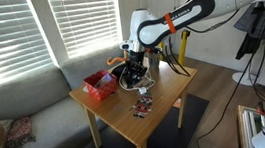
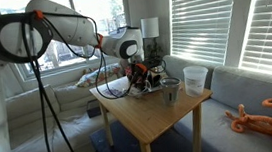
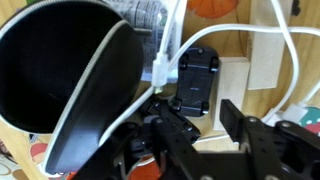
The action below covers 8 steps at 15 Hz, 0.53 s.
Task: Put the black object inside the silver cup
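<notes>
We see silver cup (image 3: pixel 50 80) cropped by wrist view's left edge, gripper (image 3: pixel 200 118) cut off at bottom; black object (image 3: pixel 195 80) too small in exterior views.

The gripper (image 2: pixel 148 80) works in the crowded rear strip of the desk (image 2: pixel 150 120): the silver cup (image 2: pixel 170 89) and a white cup (image 2: pixel 196 78) stand close on one side, a red basket (image 1: pixel 99 85) on the other. White cable (image 3: pixel 270 40) loops lie beside the black object (image 3: pixel 197 80). The desk's front half is open, apart from one small item (image 1: pixel 142 106).
</notes>
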Each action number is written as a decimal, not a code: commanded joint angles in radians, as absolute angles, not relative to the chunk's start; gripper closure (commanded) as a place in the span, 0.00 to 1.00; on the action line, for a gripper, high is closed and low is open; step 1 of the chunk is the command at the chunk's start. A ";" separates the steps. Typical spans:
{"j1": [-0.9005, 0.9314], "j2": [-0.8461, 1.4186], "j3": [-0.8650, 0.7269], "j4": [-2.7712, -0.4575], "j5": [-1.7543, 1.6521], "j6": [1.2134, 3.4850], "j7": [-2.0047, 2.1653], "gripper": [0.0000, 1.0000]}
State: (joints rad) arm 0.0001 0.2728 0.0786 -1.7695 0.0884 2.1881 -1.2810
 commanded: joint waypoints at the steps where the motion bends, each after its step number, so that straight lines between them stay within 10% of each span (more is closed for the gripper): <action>1: -0.019 0.279 0.093 -1.747 0.118 2.158 -1.301 0.15; 8: -0.023 0.294 0.089 -1.737 0.129 2.142 -1.278 0.15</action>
State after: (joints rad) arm -0.0096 0.2752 0.0786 -1.7693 0.1045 2.1706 -1.2809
